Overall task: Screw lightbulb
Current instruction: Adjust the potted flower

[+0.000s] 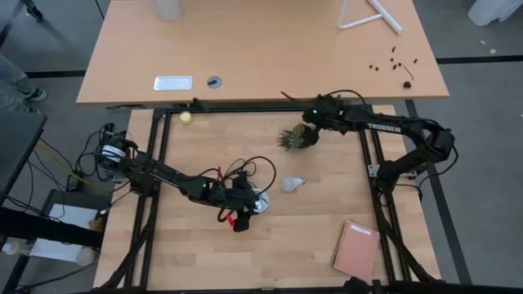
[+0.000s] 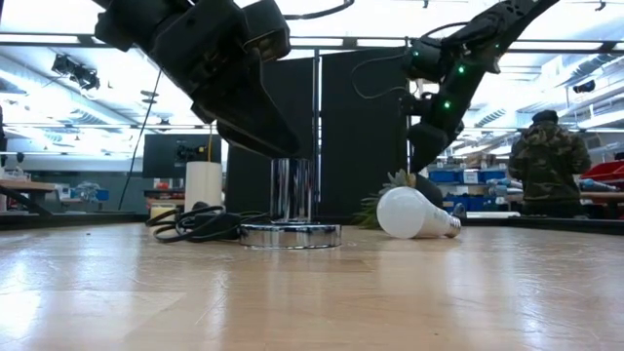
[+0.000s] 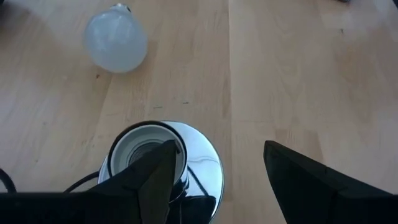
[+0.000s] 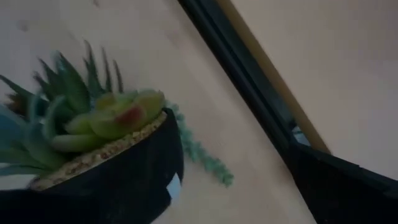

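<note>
wooden desk point(image 1: 327, 220): left claw point(image 3: 214, 168), fingers spread, hangs over the silver socket point(image 1: 258, 202); lightbulb point(image 1: 292, 184) lies nearby; right claw point(image 1: 310, 129), spread, beside a potted succulent point(image 1: 296, 139).

Even, bright overhead light fills the high view, leaving only faint, soft shadows under the arms on the pale table point(image 1: 204, 155). In the low view the ceiling strip lights point(image 2: 546, 73) blow out to white glare, the arms stand nearly as silhouettes against them, the near tabletop is blurred, and the chrome socket base point(image 2: 291, 234) catches sharp reflections. The left wrist view is softly lit with the lightbulb point(image 3: 115, 43) slightly hazy, while the right wrist view is dim and out of focus around the potted succulent point(image 4: 106, 155).
</note>
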